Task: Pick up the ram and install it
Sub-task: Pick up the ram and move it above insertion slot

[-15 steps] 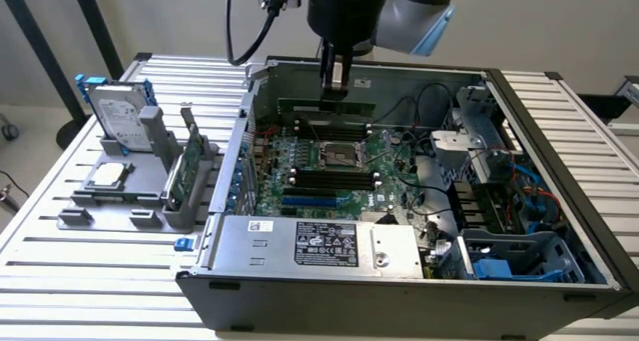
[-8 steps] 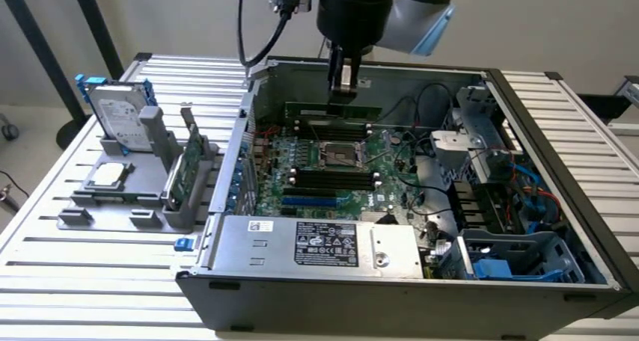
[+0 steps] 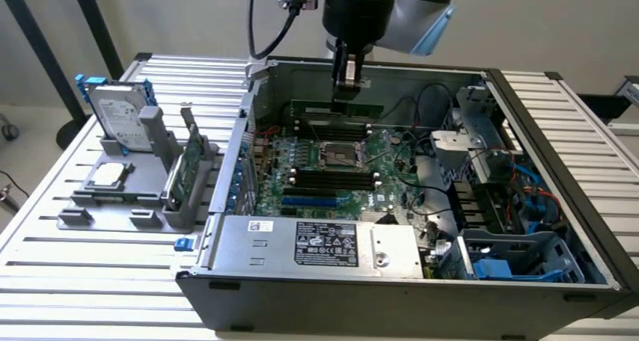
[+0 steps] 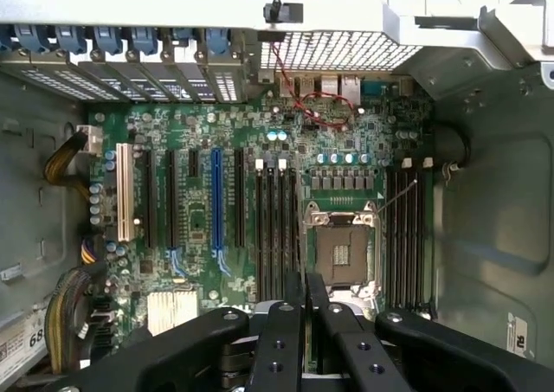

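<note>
My gripper [image 3: 346, 93] hangs inside the open computer case [image 3: 519, 117], over the far side of the green motherboard [image 3: 384, 169]. It is shut on the ram [image 3: 317, 107], a thin green stick held level well above the board. In the wrist view the gripper [image 4: 305, 310] has its black fingers [image 4: 281, 340] pressed together on the ram's thin edge. Below them lie the empty processor socket [image 4: 340, 253] and long black memory slots [image 4: 275, 228] on either side of it, the other bank [image 4: 407, 236] nearer the case wall.
A grey holder [image 3: 120, 206] on the exterior view's left carries a hard drive [image 3: 120, 113], a square silver processor [image 3: 108, 175] and a wider green card [image 3: 185, 165]. The power supply [image 3: 310, 244], drive cage [image 3: 479, 131] and cables [image 3: 519, 199] crowd the case.
</note>
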`<state>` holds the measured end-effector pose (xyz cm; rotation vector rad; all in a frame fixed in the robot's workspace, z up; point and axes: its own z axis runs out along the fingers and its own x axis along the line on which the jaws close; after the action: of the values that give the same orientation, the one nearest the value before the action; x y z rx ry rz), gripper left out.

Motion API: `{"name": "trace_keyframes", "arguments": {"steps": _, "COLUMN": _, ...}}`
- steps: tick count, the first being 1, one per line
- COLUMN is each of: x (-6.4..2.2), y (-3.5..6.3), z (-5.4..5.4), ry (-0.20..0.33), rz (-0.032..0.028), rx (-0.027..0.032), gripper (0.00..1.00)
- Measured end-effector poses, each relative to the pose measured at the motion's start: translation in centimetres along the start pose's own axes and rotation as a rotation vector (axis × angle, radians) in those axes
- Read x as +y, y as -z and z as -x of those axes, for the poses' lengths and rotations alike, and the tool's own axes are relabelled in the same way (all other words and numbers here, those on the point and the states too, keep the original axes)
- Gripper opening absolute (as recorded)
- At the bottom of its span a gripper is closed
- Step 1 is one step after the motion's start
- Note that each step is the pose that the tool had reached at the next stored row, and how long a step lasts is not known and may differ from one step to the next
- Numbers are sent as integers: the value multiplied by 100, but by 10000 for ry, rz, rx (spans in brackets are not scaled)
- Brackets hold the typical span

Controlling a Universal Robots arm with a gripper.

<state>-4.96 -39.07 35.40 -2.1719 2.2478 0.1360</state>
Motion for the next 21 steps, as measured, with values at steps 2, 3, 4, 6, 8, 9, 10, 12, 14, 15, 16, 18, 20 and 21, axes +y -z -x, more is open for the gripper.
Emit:
{"name": "trace_keyframes", "arguments": {"steps": 2, "x": -13, "y": -23, "z": 13, "ry": -62, "rz": -6, "rx": 22, "gripper": 13}}
{"name": "trace_keyframes", "arguments": {"steps": 3, "x": -20, "y": -34, "z": 14, "ry": -118, "rz": -10, "rx": 24, "gripper": 13}}
{"name": "trace_keyframes", "arguments": {"steps": 4, "x": -27, "y": -45, "z": 14, "ry": -186, "rz": -15, "rx": 25, "gripper": 13}}
{"name": "trace_keyframes", "arguments": {"steps": 6, "x": -41, "y": -67, "z": 15, "ry": -325, "rz": -24, "rx": 34, "gripper": 13}}
{"name": "trace_keyframes", "arguments": {"steps": 8, "x": -48, "y": -90, "z": 22, "ry": -424, "rz": -32, "rx": 58, "gripper": 13}}
{"name": "trace_keyframes", "arguments": {"steps": 9, "x": -50, "y": -102, "z": 28, "ry": -446, "rz": -37, "rx": 80, "gripper": 13}}
{"name": "trace_keyframes", "arguments": {"steps": 10, "x": -51, "y": -112, "z": 34, "ry": -460, "rz": -40, "rx": 107, "gripper": 13}}
{"name": "trace_keyframes", "arguments": {"steps": 12, "x": -52, "y": -132, "z": 45, "ry": -484, "rz": -54, "rx": 162, "gripper": 13}}
{"name": "trace_keyframes", "arguments": {"steps": 14, "x": -53, "y": -151, "z": 50, "ry": -498, "rz": -92, "rx": 199, "gripper": 13}}
{"name": "trace_keyframes", "arguments": {"steps": 15, "x": -53, "y": -164, "z": 52, "ry": -504, "rz": -133, "rx": 223, "gripper": 13}}
{"name": "trace_keyframes", "arguments": {"steps": 16, "x": -53, "y": -172, "z": 53, "ry": -505, "rz": -172, "rx": 238, "gripper": 13}}
{"name": "trace_keyframes", "arguments": {"steps": 18, "x": -54, "y": -188, "z": 54, "ry": -504, "rz": -277, "rx": 261, "gripper": 13}}
{"name": "trace_keyframes", "arguments": {"steps": 20, "x": -55, "y": -199, "z": 54, "ry": -505, "rz": -343, "rx": 280, "gripper": 13}}
{"name": "trace_keyframes", "arguments": {"steps": 21, "x": -55, "y": -199, "z": 54, "ry": -505, "rz": -344, "rx": 280, "gripper": 13}}
